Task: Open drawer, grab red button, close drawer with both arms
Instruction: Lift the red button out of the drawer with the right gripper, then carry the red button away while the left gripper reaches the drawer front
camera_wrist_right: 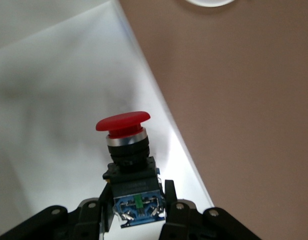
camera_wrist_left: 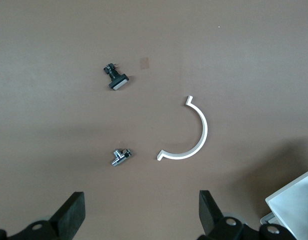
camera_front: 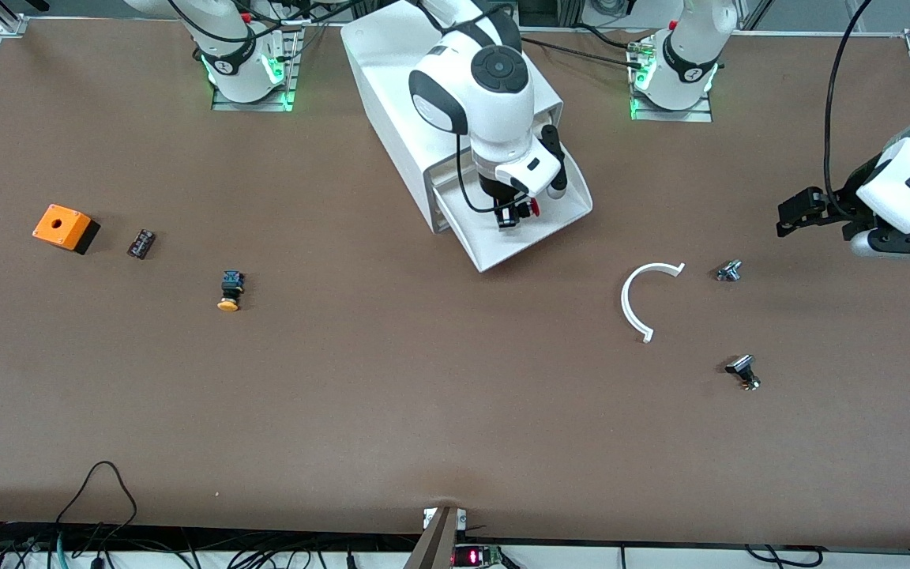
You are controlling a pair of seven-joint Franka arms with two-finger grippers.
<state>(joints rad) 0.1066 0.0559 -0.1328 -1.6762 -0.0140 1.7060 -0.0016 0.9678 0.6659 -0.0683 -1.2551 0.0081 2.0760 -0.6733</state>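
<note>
Looking down from the front view, the right gripper (camera_front: 513, 215) is up above the pulled-out drawer (camera_front: 562, 224) of the white cabinet (camera_front: 392, 87), its fingers pinched on the button (camera_front: 524, 210). The button is held on its side there, long axis running roughly across the tray, red cap pointing toward the left arm's end of the table. The left gripper (camera_front: 788, 218) hangs over bare tabletop at that end, waiting, jaws spread wide with nothing between them. Nearer the camera than it lie a white curved piece (camera_front: 638, 296), a small metal part (camera_front: 729, 271) and a black-capped part (camera_front: 742, 371). Toward the right arm's end sit an orange box (camera_front: 62, 227), a small dark block (camera_front: 141, 243) and a yellow-capped button (camera_front: 230, 291).

Over to the left wrist view: both black fingers (camera_wrist_left: 71, 214) stand far apart, empty, above the table. The white curved piece (camera_wrist_left: 190, 134), the metal part (camera_wrist_left: 119, 156) and the black-capped part (camera_wrist_left: 116, 80) lie well apart from each other, and a corner of the drawer (camera_wrist_left: 294, 200) shows at the frame's edge.

Now the right wrist view: the right gripper (camera_wrist_right: 136, 202) clamps the blue-black body of the button (camera_wrist_right: 126, 150), red cap pointing straight away from the fingers, long axis in line with them. It is well above the white floor of the drawer (camera_wrist_right: 53, 100), close to the tray's edge.
</note>
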